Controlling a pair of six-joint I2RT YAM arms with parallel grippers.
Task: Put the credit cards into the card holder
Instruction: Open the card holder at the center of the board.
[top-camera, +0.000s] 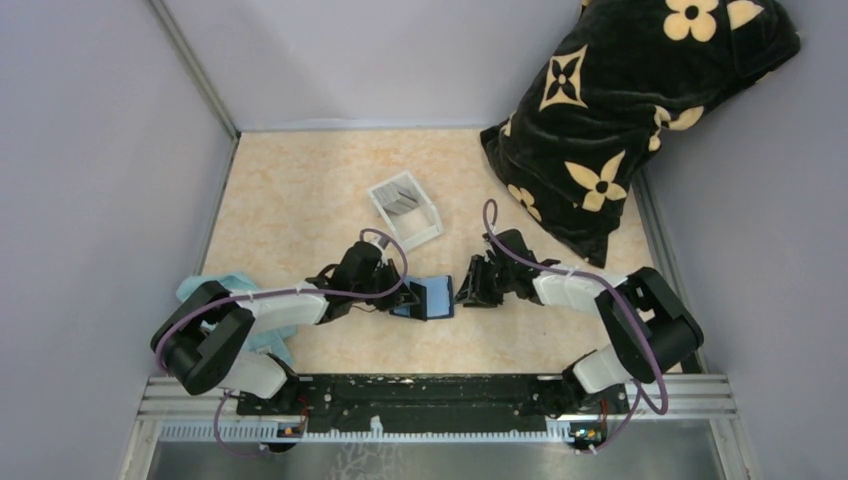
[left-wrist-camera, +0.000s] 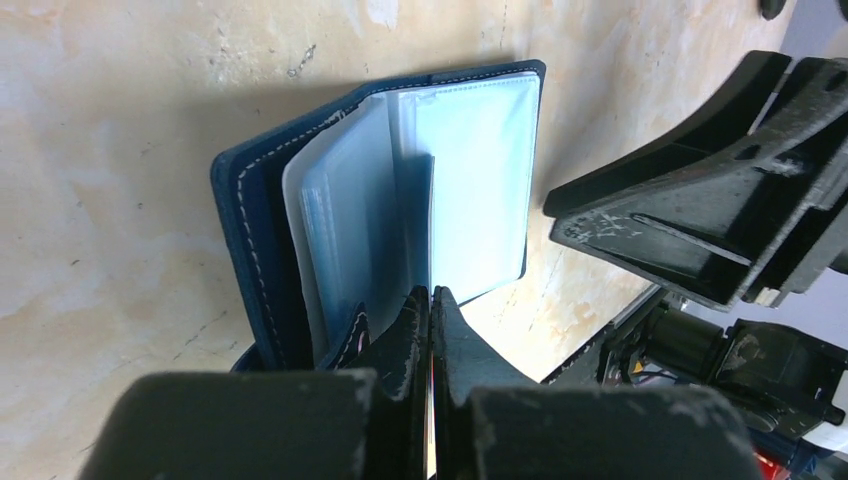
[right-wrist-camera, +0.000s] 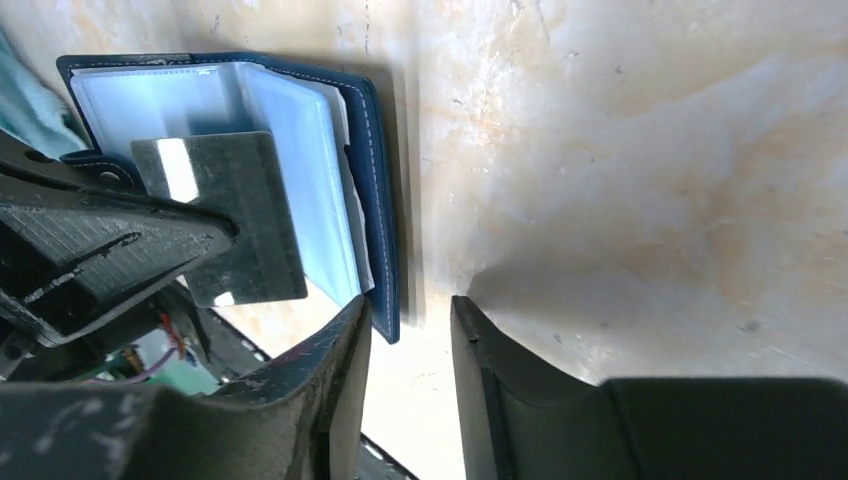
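Left wrist view shows the left claw (left-wrist-camera: 431, 300) pinched tight shut. I think it has a grey card (right-wrist-camera: 235, 220) by one end, and the card looks to sit among the clear pockets of the wallet (left-wrist-camera: 250, 200). The wallet lies open on the table (top-camera: 300, 190), between the two claws, with its blue cover underneath. The right claw (right-wrist-camera: 408, 312) is partly open with nothing in it. It hangs just beside the wallet's edge, not touching it as far as I can see.

More cards (top-camera: 398, 194) wait in the white tray (top-camera: 428, 232), a bit behind the wallet.

The job now, I guess, is to push this card all the way into a pocket. To do it well, the card should go in straight, flat along the pocket, not tilted. The wallet is light and could slide or flap shut, so the right claw should press on the cover to hold it. Push slowly. Let go only when the card is deep in.
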